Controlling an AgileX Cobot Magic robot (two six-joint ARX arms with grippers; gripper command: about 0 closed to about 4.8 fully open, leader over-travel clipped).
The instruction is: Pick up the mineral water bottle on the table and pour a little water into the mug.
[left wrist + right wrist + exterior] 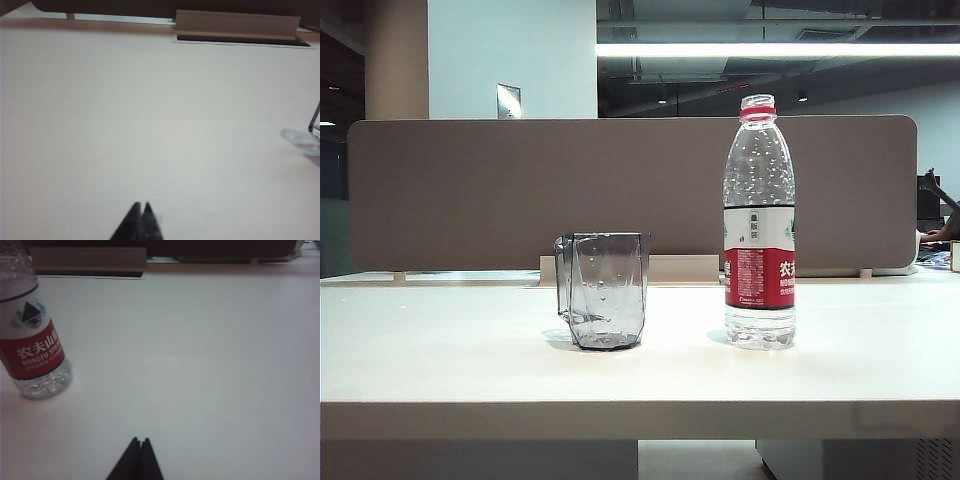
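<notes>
Mineral water bottle (pixel 759 225) upright on the table (pixel 450 360), uncapped, just right of the mug (pixel 605 290), not touching. Left gripper (pixel 141 205) and right gripper (pixel 139 440) both closed, empty, low over bare tabletop, right one nearer the bottle

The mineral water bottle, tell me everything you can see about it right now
The mineral water bottle is tall, clear plastic with a red neck ring, no cap visible, and a white-and-red label with Chinese characters. Droplets cling to its upper walls; the water level is unclear. It stands upright on the table, right of the mug, apart from it. Neither the left gripper nor the right gripper touches it.
</notes>
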